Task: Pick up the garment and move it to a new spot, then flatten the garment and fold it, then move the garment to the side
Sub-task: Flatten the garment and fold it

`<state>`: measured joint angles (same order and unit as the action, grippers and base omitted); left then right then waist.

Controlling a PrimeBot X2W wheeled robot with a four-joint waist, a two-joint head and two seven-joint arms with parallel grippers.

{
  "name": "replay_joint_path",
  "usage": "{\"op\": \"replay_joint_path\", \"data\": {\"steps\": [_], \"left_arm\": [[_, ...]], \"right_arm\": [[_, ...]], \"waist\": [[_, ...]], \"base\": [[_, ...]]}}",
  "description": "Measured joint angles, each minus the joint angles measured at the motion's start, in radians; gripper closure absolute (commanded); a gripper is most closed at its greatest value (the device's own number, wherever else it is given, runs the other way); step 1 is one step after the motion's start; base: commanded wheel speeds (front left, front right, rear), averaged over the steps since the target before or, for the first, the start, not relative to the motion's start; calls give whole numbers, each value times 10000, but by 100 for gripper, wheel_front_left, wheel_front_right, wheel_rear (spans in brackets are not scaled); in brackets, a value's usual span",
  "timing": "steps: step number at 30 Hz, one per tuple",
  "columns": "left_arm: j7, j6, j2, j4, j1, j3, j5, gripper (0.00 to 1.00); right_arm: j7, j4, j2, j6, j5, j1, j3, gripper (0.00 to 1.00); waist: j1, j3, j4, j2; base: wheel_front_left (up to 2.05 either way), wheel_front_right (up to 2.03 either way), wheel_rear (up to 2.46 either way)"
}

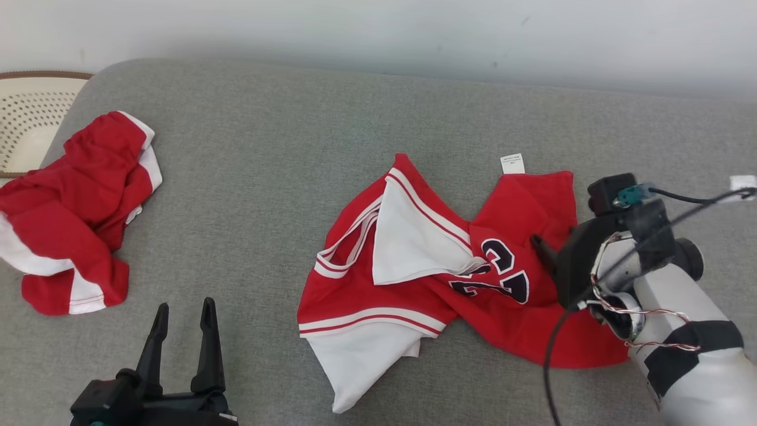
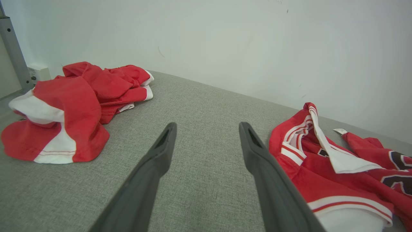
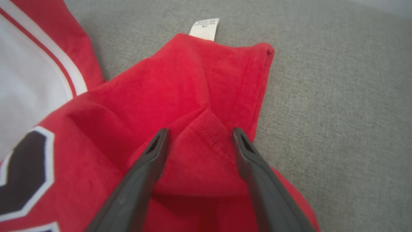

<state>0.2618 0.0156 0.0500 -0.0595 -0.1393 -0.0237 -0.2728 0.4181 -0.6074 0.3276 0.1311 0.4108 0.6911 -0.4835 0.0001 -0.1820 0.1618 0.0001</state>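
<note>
Right tool [image 3: 199,130] parted over crumpled red jersey [image 3: 193,80], black numerals [image 1: 500,272]

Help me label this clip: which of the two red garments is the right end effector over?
The jersey with black numerals: the open right end effector straddles a fold of it. The smaller red garment, without numerals, lies apart at far left.

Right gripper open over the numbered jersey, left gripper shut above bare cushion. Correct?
One slip: the left gripper is open, jaws apart above the bare cushion, as the left wrist view shows. The right gripper is open over the numbered jersey.
</note>
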Motion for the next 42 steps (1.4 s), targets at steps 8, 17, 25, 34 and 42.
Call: {"op": "replay_joint_path", "data": {"steps": [8,17,25,34,42], "left_arm": [[0,42,6,-2,13,17,-65,0],[0,56,4,-33,5,67,-71,0],[0,67,4,-33,7,77,-73,0],[0,46,2,-77,-101,29,-151,0],[0,58,4,-159,-108,31,-159,0]], "right_arm": [[857,-775,19,-2,435,408,-1099,100],[-1315,-821,-192,0,1053,1244,-516,100],[-2495,-1172,-347,0,978,1695,-50,100],[-4661,-2677,-976,0,-13,2588,391,100],[-5102,-4180,-1365,0,-439,2917,267,0]], "waist": [[-1,-31,71,-2],[0,13,-39,-2],[-1,41,-121,-2],[0,-155,1,-1],[-1,-37,95,-2]], "base": [[0,0,0],[0,0,0],[0,0,0],[0,0,0],[0,0,0]]}}
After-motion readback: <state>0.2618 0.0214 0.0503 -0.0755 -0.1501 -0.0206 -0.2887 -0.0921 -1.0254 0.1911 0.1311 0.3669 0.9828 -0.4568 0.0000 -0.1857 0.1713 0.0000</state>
